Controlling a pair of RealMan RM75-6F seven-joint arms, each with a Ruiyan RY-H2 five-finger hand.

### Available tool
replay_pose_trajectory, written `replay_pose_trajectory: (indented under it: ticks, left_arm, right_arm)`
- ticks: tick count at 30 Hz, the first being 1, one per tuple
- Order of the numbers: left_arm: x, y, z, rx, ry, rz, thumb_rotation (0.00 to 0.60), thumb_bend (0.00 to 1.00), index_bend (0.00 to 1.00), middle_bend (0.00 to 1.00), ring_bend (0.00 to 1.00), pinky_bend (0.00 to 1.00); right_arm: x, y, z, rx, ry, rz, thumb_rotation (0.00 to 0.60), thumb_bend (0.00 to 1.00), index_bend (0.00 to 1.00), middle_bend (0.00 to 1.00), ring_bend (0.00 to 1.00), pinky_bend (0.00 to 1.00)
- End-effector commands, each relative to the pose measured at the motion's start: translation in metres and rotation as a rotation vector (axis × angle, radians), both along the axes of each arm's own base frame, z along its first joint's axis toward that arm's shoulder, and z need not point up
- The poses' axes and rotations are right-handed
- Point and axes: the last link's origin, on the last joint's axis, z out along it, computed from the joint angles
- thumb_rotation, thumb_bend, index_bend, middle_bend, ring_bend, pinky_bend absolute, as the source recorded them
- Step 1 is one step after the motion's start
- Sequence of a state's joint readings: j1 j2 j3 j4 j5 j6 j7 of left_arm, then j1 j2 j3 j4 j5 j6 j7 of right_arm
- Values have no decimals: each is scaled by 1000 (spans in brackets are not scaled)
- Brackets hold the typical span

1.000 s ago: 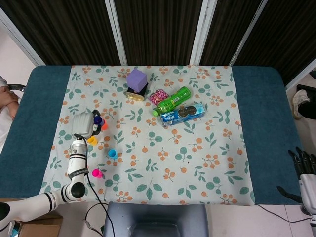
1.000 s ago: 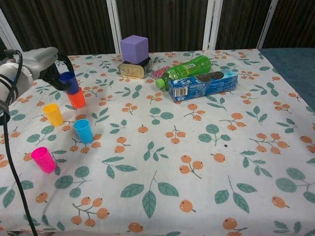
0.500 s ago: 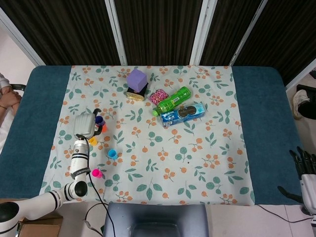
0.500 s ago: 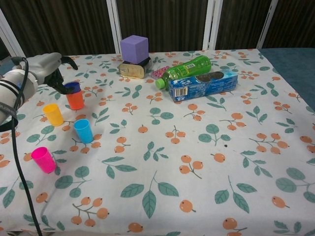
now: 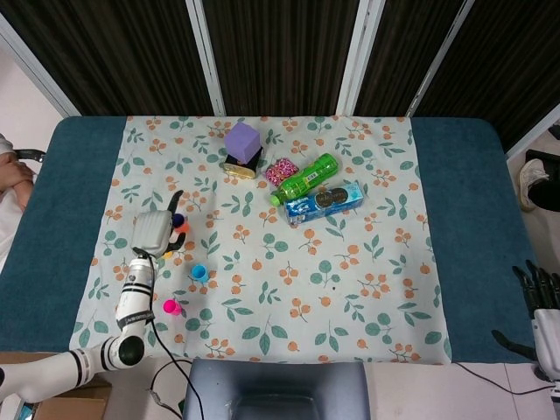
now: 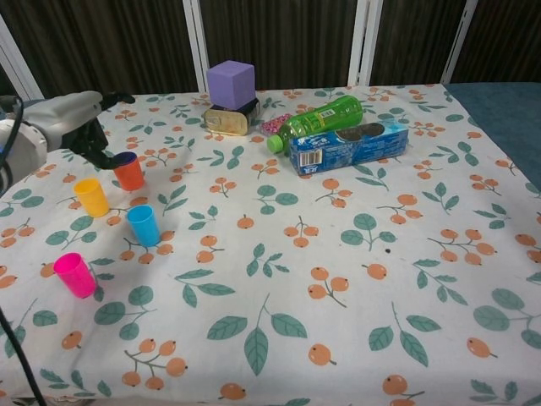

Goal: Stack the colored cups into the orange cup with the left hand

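The orange cup [image 6: 130, 176] stands on the floral cloth at the left, with the dark blue cup [image 6: 126, 158] sunk inside it so only the rim shows. My left hand [image 6: 79, 124] hovers just left of that stack, thumb lifted and fingertips [image 6: 101, 155] close beside the rim, holding nothing. In front of it stand the yellow cup [image 6: 91, 196], the light blue cup [image 6: 144, 225] and the pink cup [image 6: 74, 275], all upright. The head view shows the left hand [image 5: 152, 231] beside the orange cup [image 5: 182, 227]. My right hand [image 5: 542, 302] hangs off the table's right side, fingers spread.
At the back of the cloth a purple cube [image 6: 231, 84] sits on a tin [image 6: 226, 121]. To their right lie a green bottle [image 6: 321, 119], a blue biscuit pack [image 6: 348, 145] and a small pink packet [image 6: 274, 124].
The dark blue cup, held above the orange cup, has gone down into it and been let go. My left hand has drawn back a little to the left.
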State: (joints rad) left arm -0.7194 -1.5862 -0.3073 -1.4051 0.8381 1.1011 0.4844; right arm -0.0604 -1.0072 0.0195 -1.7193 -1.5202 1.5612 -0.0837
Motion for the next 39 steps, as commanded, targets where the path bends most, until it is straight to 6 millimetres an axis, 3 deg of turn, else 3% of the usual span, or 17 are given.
replay_pose_trajectory:
  ticks: [1, 7, 12, 19, 26, 39]
  left_arm:
    - [-18, -27, 11, -58, -2, 26, 600, 350, 170, 1000, 1000, 1000]
    - [-38, -38, 4, -108, 23, 75, 600, 348, 207, 1000, 1000, 1000]
    - [-50, -37, -5, -113, 33, 96, 600, 347, 303, 1000, 1000, 1000]
    - [-59, -30, -10, -90, 55, 94, 600, 344, 359, 1000, 1000, 1000]
    - [-64, -25, -7, -68, 59, 102, 600, 345, 388, 1000, 1000, 1000]
    - [-60, -16, -5, -39, 52, 69, 600, 346, 608, 1000, 1000, 1000]
  right_arm:
    - [0, 0, -1, 7, 1, 2, 600, 229, 0, 0, 0, 0]
    - [2, 2, -3, 12, -1, 9, 600, 229, 0, 0, 0, 0]
    - [1, 1, -3, 10, -1, 6, 600, 229, 0, 0, 0, 0]
    - [1, 0, -3, 13, -2, 5, 600, 229, 0, 0, 0, 0]
    - [1, 0, -4, 21, -2, 4, 600, 230, 0, 0, 0, 0]
    - [1, 0, -5, 27, -3, 4, 600, 229, 0, 0, 0, 0]
